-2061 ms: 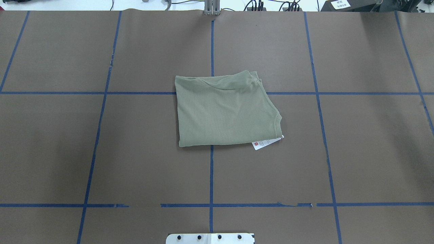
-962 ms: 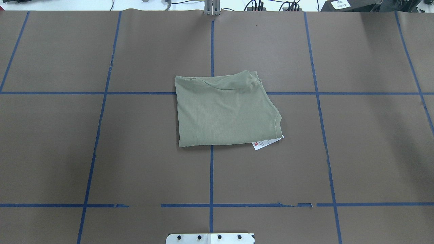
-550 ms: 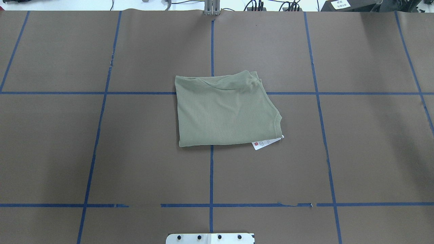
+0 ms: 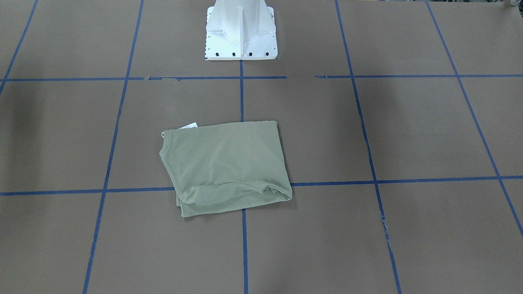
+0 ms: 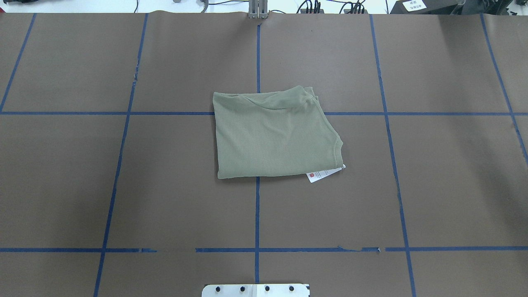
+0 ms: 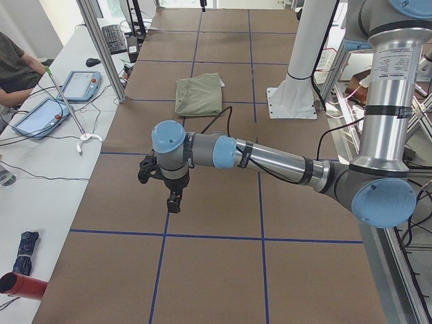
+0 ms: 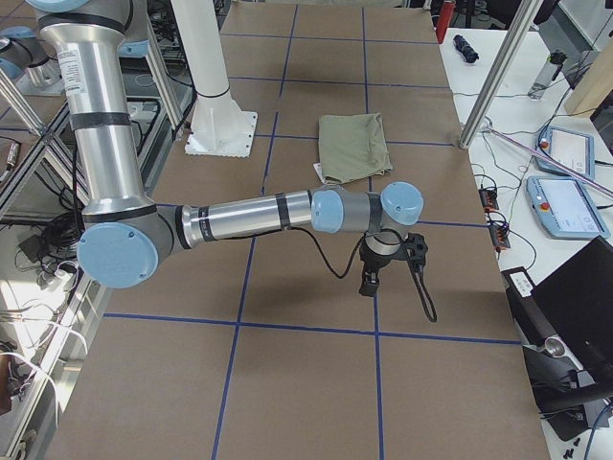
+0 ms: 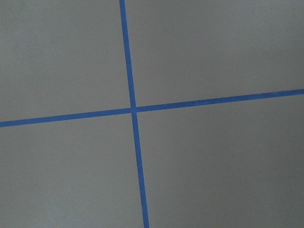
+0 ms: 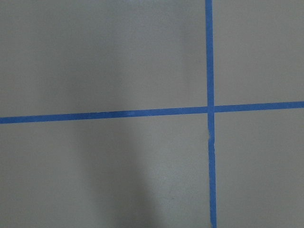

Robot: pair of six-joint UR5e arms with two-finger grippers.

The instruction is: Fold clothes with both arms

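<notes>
The sage-green shirt (image 5: 274, 134) lies folded into a compact rectangle at the table's middle, also seen in the front view (image 4: 224, 163). Its white tag (image 5: 324, 175) sticks out at the near right corner. Neither arm shows in the overhead or front view. In the left side view my left gripper (image 6: 174, 199) hangs over bare table, far from the shirt (image 6: 199, 94). In the right side view my right gripper (image 7: 369, 283) hangs likewise, away from the shirt (image 7: 352, 146). I cannot tell whether either is open or shut. Both wrist views show only brown table with blue tape.
The white pedestal base (image 4: 241, 32) stands at the robot's edge of the table. Blue tape lines (image 5: 257, 214) grid the brown surface. A seated person (image 6: 13, 71) and teach pendants (image 6: 79, 86) are on a side bench. A metal post (image 7: 498, 72) stands by the table.
</notes>
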